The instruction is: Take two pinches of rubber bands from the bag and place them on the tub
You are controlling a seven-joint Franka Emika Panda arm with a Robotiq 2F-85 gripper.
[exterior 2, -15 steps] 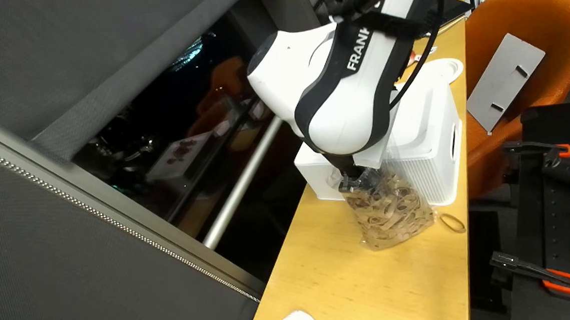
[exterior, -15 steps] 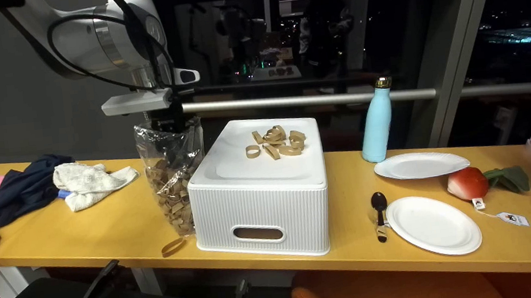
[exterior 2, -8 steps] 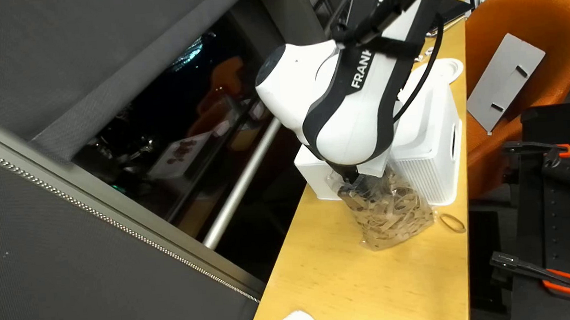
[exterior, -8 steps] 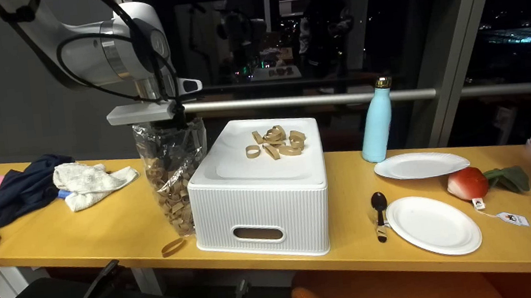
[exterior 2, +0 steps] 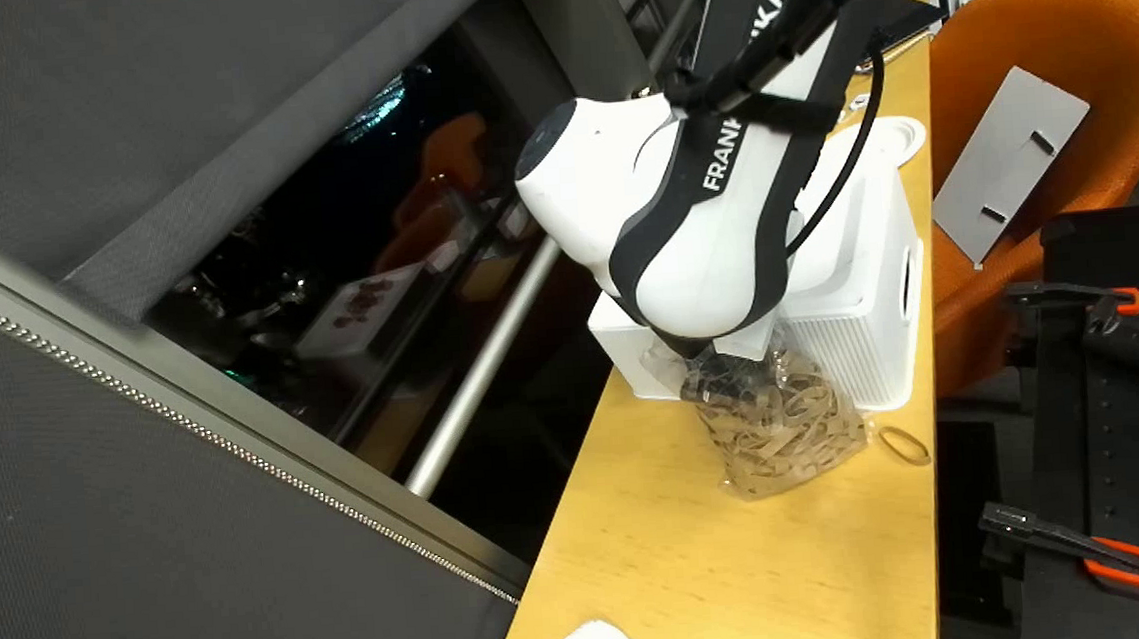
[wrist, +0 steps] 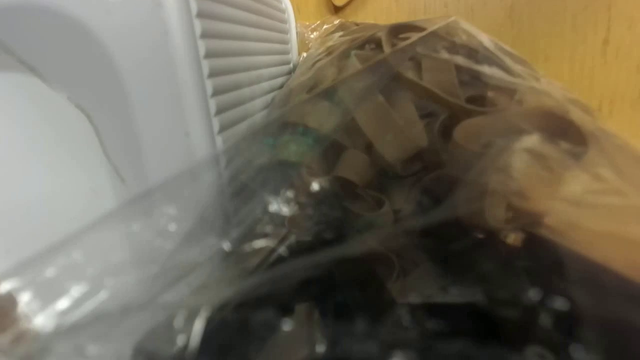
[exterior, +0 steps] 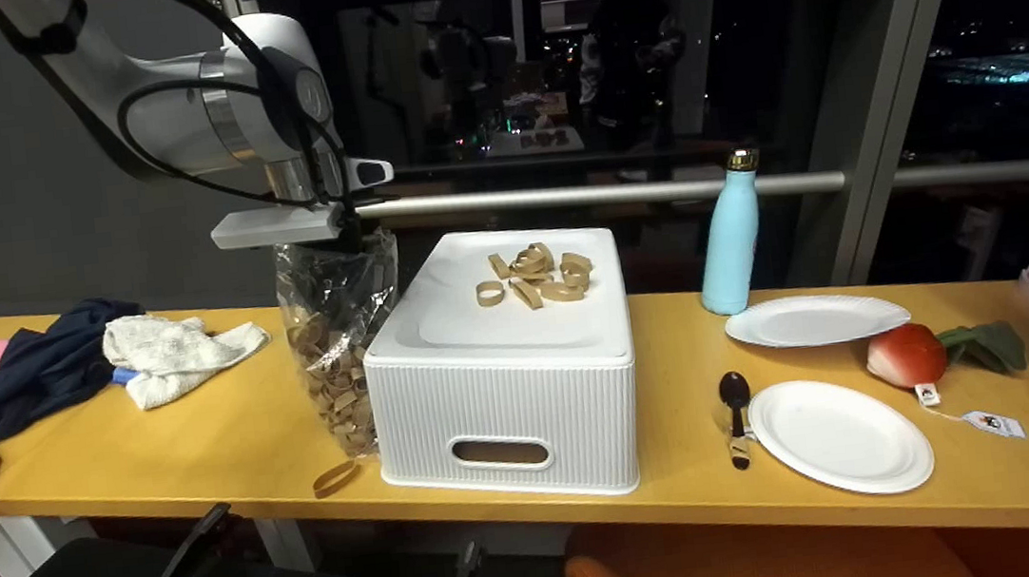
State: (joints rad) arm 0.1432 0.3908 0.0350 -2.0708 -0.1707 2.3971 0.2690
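A clear bag of tan rubber bands stands open against the left side of the white ribbed tub. The bag and tub also show in an exterior view. Several rubber bands lie in a pile on the tub's flat top. My gripper points down inside the bag, at the upper part of the bands. In the wrist view the plastic covers the dark fingers, with bands around and between them. They are not yet shut on any.
A single rubber band lies on the table by the bag. Clothes and a white cloth lie to the left. A blue bottle, white plates, a spoon and a toy radish stand right of the tub.
The arm has moved down and a little toward the tub, so my gripper is deeper in the bag. The bag's upper left edge has shifted toward the tub. The pile looks the same.
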